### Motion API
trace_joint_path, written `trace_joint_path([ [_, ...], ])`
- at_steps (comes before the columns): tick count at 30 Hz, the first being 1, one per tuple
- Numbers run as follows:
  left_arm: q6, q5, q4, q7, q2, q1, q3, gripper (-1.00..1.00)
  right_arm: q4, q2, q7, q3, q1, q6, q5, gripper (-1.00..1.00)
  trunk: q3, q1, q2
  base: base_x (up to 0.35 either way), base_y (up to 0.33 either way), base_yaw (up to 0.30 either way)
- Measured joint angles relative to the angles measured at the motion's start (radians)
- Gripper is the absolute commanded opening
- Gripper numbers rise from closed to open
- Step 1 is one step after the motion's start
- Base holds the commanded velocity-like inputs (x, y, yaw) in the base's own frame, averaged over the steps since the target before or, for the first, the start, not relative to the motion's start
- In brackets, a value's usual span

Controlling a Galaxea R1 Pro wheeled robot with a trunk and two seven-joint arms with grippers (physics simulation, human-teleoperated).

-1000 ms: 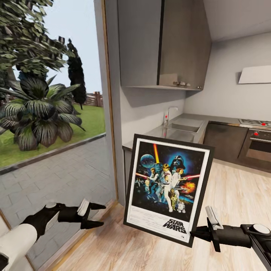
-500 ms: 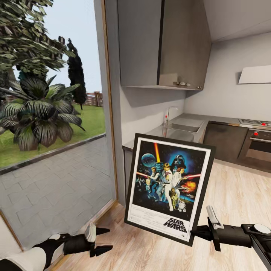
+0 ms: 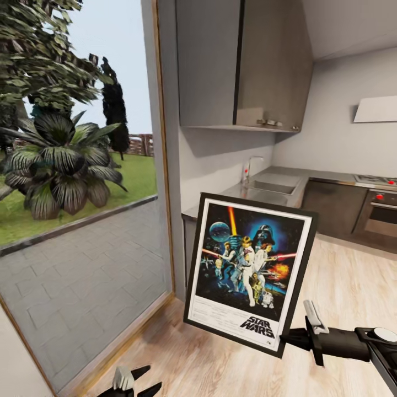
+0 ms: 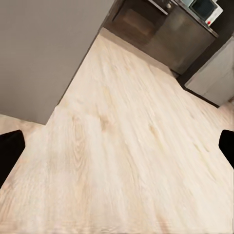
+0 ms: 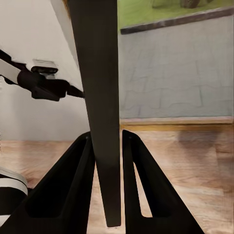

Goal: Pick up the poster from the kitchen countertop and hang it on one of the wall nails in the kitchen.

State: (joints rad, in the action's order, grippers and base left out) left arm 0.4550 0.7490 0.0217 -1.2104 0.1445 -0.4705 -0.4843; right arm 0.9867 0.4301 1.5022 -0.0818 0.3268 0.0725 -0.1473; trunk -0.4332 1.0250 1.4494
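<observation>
Low at the head view's bottom edge, the left gripper (image 3: pixel 142 379) hangs over the wooden floor (image 4: pixel 126 146) with its fingers spread apart, nothing between them. To its right, the poster (image 3: pixel 248 270) stands upright, slightly tilted, its lower right corner pinched between the closed fingers of the right gripper (image 3: pixel 289 339). Behind the poster lies the kitchen countertop (image 3: pixel 264 190) with its sink.

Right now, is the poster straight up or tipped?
Tipped. The poster leans to the right, with the right gripper pinching its bottom corner.
</observation>
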Motion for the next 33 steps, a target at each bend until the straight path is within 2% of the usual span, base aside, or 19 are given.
trace_joint_path([
  [3, 0.0, 0.014, 0.0, 0.0, 0.008, 0.02, 0.006, 1.0, 0.001, -0.001, 0.0, -0.003, 0.0, 0.0, 0.0, -1.0, 0.0, 0.0, 0.0, 0.0, 0.0, 0.259],
  [5, 0.0, 0.061, 0.0, -0.002, 0.027, 0.027, 0.007, 1.0, 0.0, 0.0, 0.0, -0.007, 0.0, 0.001, 0.0, -1.0, 0.0, 0.0, 0.0, 0.0, 0.0, 0.276],
  [9, 0.0, 0.15, 0.0, -0.013, 0.044, 0.036, 0.006, 1.0, -0.003, 0.0, 0.0, -0.023, 0.0, 0.001, 0.0, -1.0, 0.0, 0.0, 0.0, 0.0, 0.0, 0.284],
  [12, -0.003, 0.183, 0.0, -0.028, 0.049, 0.041, 0.004, 1.0, -0.005, -0.004, -0.001, -0.031, 0.0, 0.001, 0.0, -1.0, 0.0, 0.0, 0.0, 0.0, 0.0, 0.289],
  [16, -0.006, 0.199, 0.0, -0.034, 0.051, 0.07, 0.001, 1.0, -0.003, -0.006, 0.0, -0.041, 0.0, 0.004, -0.002, -1.0, 0.0, 0.0, 0.0, 0.0, 0.0, 0.26],
  [20, -0.006, 0.207, 0.0, -0.035, 0.054, 0.144, -0.001, 1.0, -0.008, -0.008, 0.001, -0.101, -0.001, 0.007, -0.005, -1.0, -0.001, 0.0, 0.0, 0.0, 0.0, 0.064],
  [23, -0.006, 0.209, 0.0, -0.034, 0.056, 0.164, 0.003, 1.0, -0.008, -0.008, 0.003, -0.112, -0.001, 0.009, -0.007, -1.0, -0.005, 0.0, 0.0, 0.0, 0.0, 0.01],
  [33, -0.007, 0.211, 0.0, -0.034, 0.071, 0.174, 0.006, 1.0, -0.009, -0.008, 0.001, -0.114, -0.001, 0.01, -0.006, -1.0, -0.021, 0.0, 0.0, 0.0, 0.0, 0.002],
])
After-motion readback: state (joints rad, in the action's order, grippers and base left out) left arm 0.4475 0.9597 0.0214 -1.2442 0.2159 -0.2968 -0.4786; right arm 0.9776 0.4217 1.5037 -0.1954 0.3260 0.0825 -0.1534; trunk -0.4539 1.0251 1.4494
